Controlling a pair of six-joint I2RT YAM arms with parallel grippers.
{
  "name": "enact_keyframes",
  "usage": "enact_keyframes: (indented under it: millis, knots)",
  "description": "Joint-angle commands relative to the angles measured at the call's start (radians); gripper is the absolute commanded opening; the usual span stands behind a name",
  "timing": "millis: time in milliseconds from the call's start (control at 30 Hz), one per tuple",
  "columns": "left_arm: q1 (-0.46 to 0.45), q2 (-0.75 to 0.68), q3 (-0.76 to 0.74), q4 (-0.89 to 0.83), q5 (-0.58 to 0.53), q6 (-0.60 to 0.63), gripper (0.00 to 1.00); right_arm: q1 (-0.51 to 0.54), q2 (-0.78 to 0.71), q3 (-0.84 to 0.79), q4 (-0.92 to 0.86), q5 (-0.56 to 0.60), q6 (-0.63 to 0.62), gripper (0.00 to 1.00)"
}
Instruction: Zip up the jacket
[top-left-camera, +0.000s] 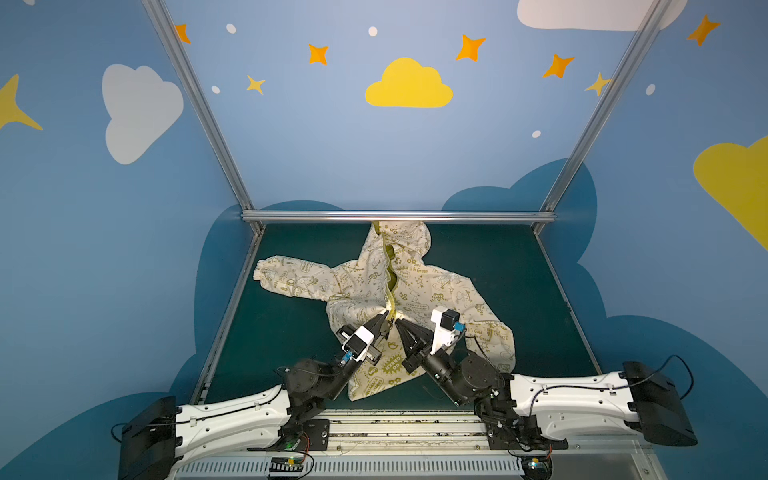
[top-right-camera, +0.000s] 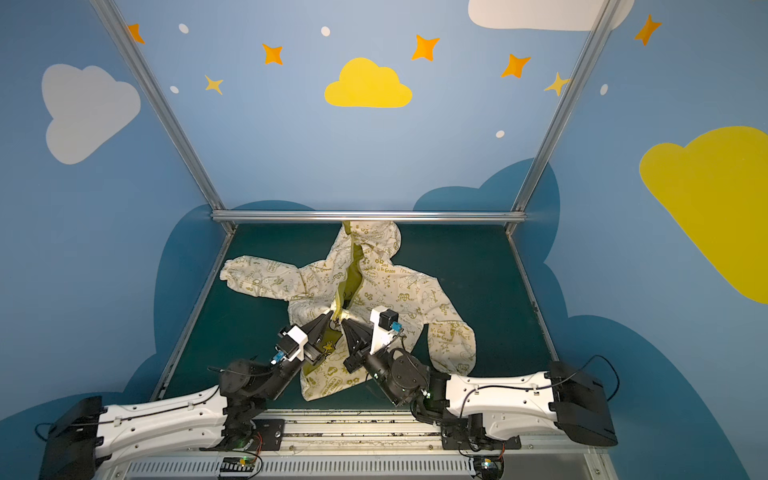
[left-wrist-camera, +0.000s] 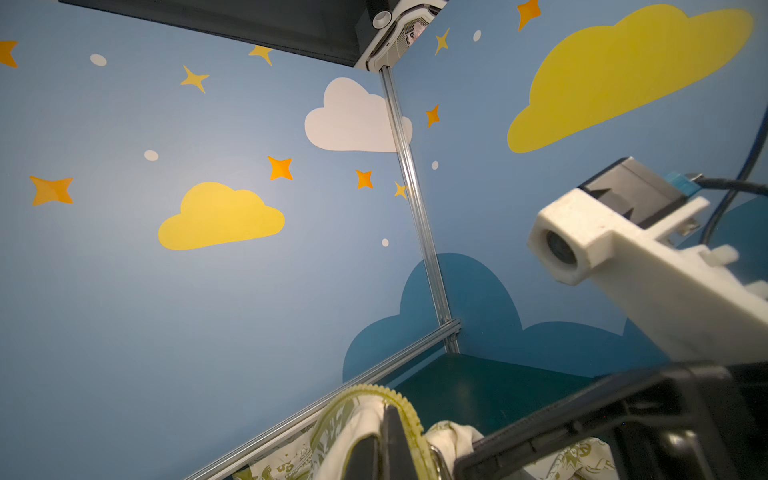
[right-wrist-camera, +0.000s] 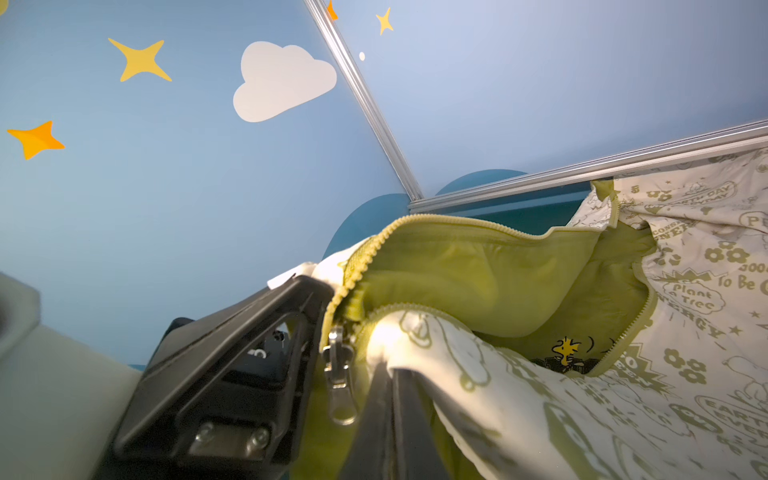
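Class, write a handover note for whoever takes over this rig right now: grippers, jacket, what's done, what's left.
Left gripper: shut on the jacket's front edge beside the zipper slider.
Right gripper: shut on the opposite front edge.
Jacket lies on the table, hood farthest from the arms.
Done: both edges gripped at the slider.
Left: teeth apart from slider to hood; run it up.

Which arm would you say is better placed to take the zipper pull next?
Probably the right. The right gripper has its fingers pinching cream fabric just beside the hanging zipper pull, plain in its wrist view. The left gripper is shut on the jacket at its toothed edge, a fair anchor.
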Motion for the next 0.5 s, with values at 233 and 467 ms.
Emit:
enact_keyframes:
  millis: [233, 467]
  knots:
    - [-0.036, 0.061, 0.06, 0.095, -0.057, 0.146, 0.03, 0.036, -0.028, 0.043, 0.059, 0.111, -0.022, 0.0]
    - [-0.063, 0.09, 0.076, 0.114, -0.087, 0.222, 0.03, 0.059, -0.027, 0.053, 0.079, 0.169, -0.047, 0.0]
